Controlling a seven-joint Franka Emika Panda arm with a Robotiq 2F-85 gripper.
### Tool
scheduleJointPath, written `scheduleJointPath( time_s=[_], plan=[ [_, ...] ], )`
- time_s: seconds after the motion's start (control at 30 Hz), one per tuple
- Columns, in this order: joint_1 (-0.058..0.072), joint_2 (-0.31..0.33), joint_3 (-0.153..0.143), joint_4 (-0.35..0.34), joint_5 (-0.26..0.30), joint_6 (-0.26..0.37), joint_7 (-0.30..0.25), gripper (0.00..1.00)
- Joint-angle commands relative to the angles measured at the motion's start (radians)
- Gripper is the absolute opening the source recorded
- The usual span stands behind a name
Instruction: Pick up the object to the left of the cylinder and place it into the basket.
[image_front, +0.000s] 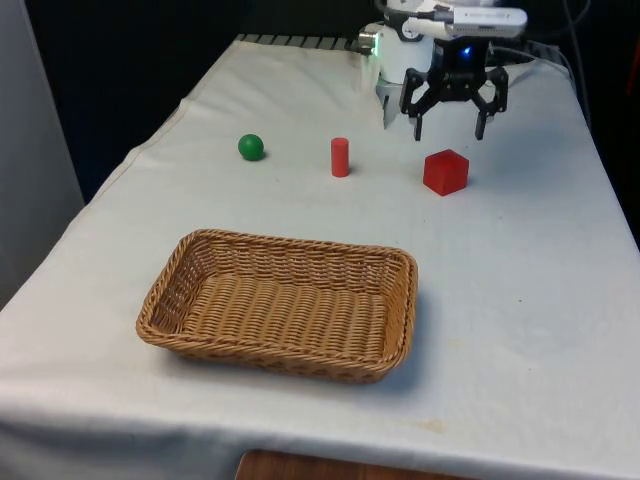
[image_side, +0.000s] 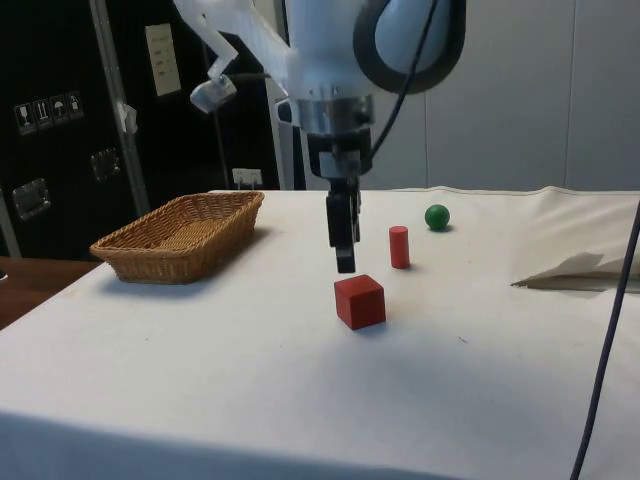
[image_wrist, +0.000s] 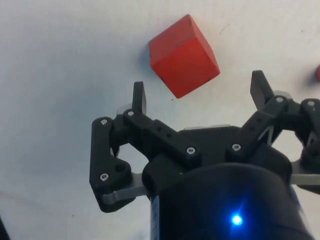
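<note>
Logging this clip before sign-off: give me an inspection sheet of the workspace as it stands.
Surface: table under a white cloth, bare except for the items below.
Job's things: green ball at the front view's left of the red cylinder, apart from it; wicker basket holds nothing.
Clutter: red cube at the front view's right of the cylinder.
Tool: tool open, holding nothing, raised near the cube, a little beyond it.
Cables: a black cable hangs at the side view's right edge.
Surroundings: black curtains, dark cabinets.
</note>
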Motion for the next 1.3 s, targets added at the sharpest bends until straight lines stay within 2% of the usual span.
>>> scheduleJointPath(
  time_s=[0.0,0.03,0.17,0.27,0.3,0.33,0.53,0.57,0.67,0.83,0.87,0.9,0.97,1.1,1.13,1.2,1.27],
  plan=[
    [0.0,0.008,0.002,-0.003,0.0,0.01,-0.005,1.0],
    [0.0,0.018,0.006,-0.014,0.005,0.039,-0.019,1.0],
    [-0.001,0.052,0.013,-0.024,0.004,0.08,-0.04,1.0],
    [-0.001,0.072,0.017,-0.028,0.004,0.101,-0.053,1.0],
    [0.0,0.071,0.012,-0.021,0.0,0.083,-0.046,1.0],
    [-0.001,0.08,0.018,-0.03,0.004,0.11,-0.057,1.0],
    [0.0,0.125,0.026,-0.04,0.0,0.164,-0.075,1.0],
    [0.0,0.127,0.024,-0.035,0.0,0.151,-0.072,1.0],
    [0.003,0.135,0.026,-0.045,-0.007,0.186,-0.074,1.0],
    [0.001,0.14,0.027,-0.046,-0.006,0.196,-0.077,0.98],
    [-0.001,0.137,0.031,-0.042,0.0,0.181,-0.078,0.9],
    [0.0,0.142,0.027,-0.046,-0.006,0.198,-0.078,0.74],
    [0.0,0.143,0.027,-0.045,-0.005,0.2,-0.078,0.49],
    [0.0,0.145,0.027,-0.045,-0.005,0.202,-0.079,0.04],
    [0.0,0.144,0.027,-0.045,-0.005,0.203,-0.079,0.0],
    [-0.002,0.139,0.031,-0.043,0.0,0.187,-0.08,0.0],
    [-0.001,0.145,0.028,-0.045,-0.005,0.203,-0.079,0.0]
  ],
)
